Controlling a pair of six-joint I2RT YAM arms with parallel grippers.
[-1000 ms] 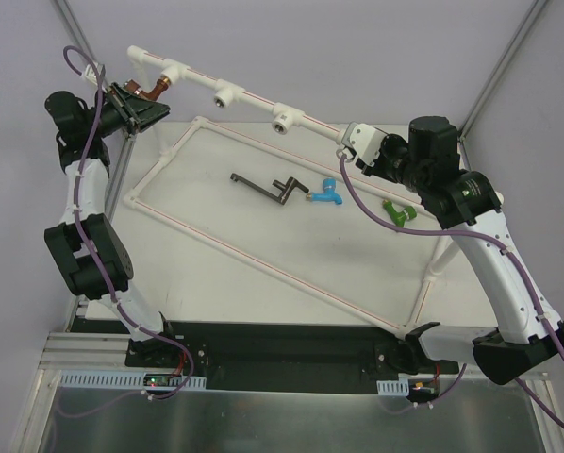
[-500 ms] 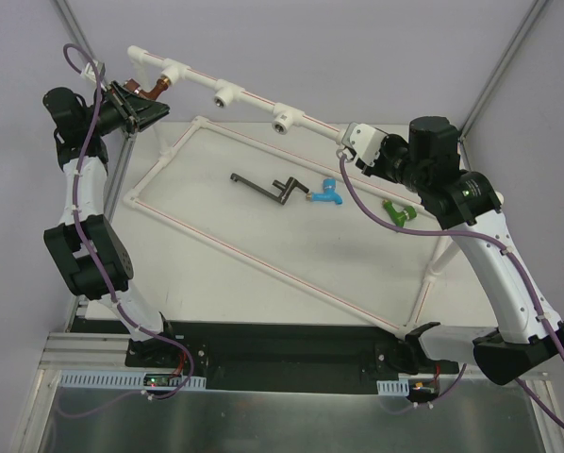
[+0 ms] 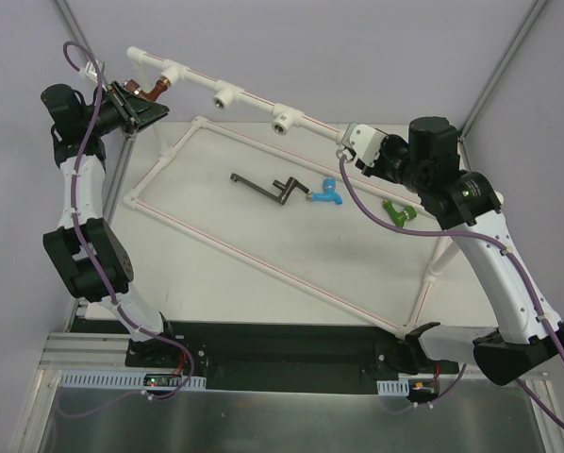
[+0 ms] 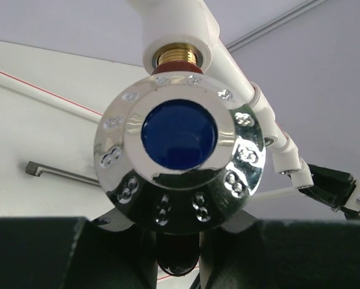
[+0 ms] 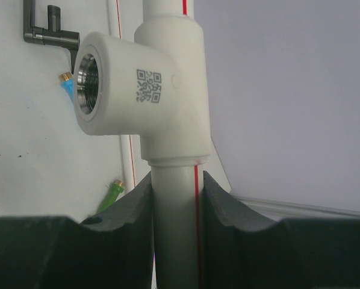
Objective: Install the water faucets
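Observation:
The red-brown faucet (image 3: pixel 156 91) is at the leftmost socket of the raised white pipe (image 3: pixel 240 92). In the left wrist view its shiny knob (image 4: pixel 179 153) with a blue centre fills the frame. Its brass thread (image 4: pixel 179 57) is entering the white socket (image 4: pixel 179 33). My left gripper (image 3: pixel 146 102) is shut on the faucet's body below the knob, shown in the left wrist view (image 4: pixel 179 241). My right gripper (image 3: pixel 350 143) is shut on the white pipe (image 5: pixel 175 229), just under a tee socket (image 5: pixel 86 84). The blue faucet (image 3: pixel 327 195) and the green faucet (image 3: pixel 395 210) lie on the table.
A dark bent metal tool (image 3: pixel 268 187) lies mid-table beside the blue faucet. The white pipe frame's lower rectangle (image 3: pixel 263 269) lies on the table. Two more open sockets (image 3: pixel 227 95) (image 3: pixel 284 123) sit along the raised pipe. Grey walls stand close behind.
My left arm's wrist and elbow have shifted slightly left while the faucet stays at the socket. The right arm has not moved.

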